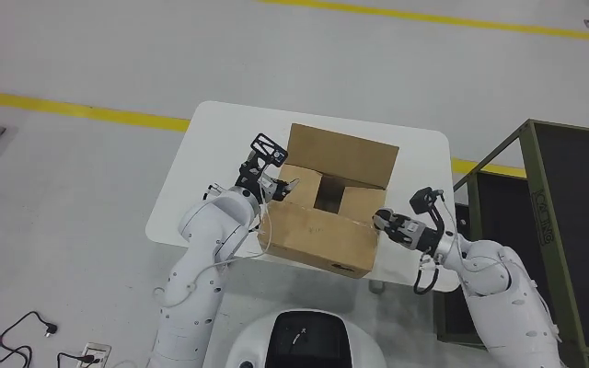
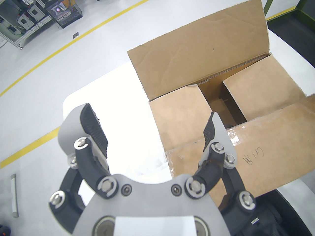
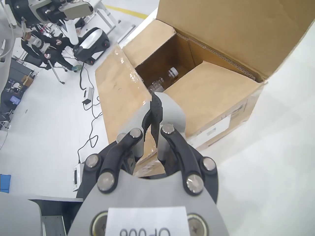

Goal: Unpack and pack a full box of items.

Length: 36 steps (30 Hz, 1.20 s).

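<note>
The box (image 1: 331,221) is sitting mid-surface (image 1: 221,138), its long axis spanning both arms. The left tool (image 2: 150,114) is hovering spread at its left end. The right tool (image 3: 155,104) is apparently pinching the near flap (image 3: 115,79).

Open cardboard box (image 1: 324,237), far flap up

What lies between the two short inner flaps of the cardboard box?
An open gap; the right wrist view shows clear items in the box below.
</note>
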### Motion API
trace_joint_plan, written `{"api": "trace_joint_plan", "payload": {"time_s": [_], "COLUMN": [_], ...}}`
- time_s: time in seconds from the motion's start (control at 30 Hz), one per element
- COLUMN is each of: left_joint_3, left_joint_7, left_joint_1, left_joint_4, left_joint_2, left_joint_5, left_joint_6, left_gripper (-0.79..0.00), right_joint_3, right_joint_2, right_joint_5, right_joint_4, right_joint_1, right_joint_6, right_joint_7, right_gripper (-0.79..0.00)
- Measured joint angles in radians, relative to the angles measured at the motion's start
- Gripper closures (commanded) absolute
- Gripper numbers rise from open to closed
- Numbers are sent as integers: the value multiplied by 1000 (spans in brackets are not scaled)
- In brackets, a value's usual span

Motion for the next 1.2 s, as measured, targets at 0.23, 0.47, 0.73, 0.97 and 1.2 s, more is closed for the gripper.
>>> {"api": "trace_joint_plan", "payload": {"time_s": [0.23,0.47,0.73,0.97,1.2], "left_joint_3": [0,0,0,-5,-38], "left_joint_7": [0,0,0,25,30], "left_joint_1": [0,0,0,15,17], "left_joint_4": [0,0,0,-2,0], "left_joint_2": [0,0,0,2,11], "left_joint_5": [0,0,0,-4,-23], "left_joint_6": [0,0,0,21,59], "left_gripper": [-785,-785,-785,-785,-785], "right_joint_3": [-29,-62,-88,-94,-83], "right_joint_2": [5,10,17,27,41], "right_joint_5": [145,138,137,155,208], "right_joint_4": [126,183,202,179,114], "right_joint_1": [93,142,151,126,91], "right_joint_6": [-15,-19,-25,-32,-41], "right_joint_7": [78,97,92,110,135], "right_gripper": [-280,-308,-305,-308,-320]}}
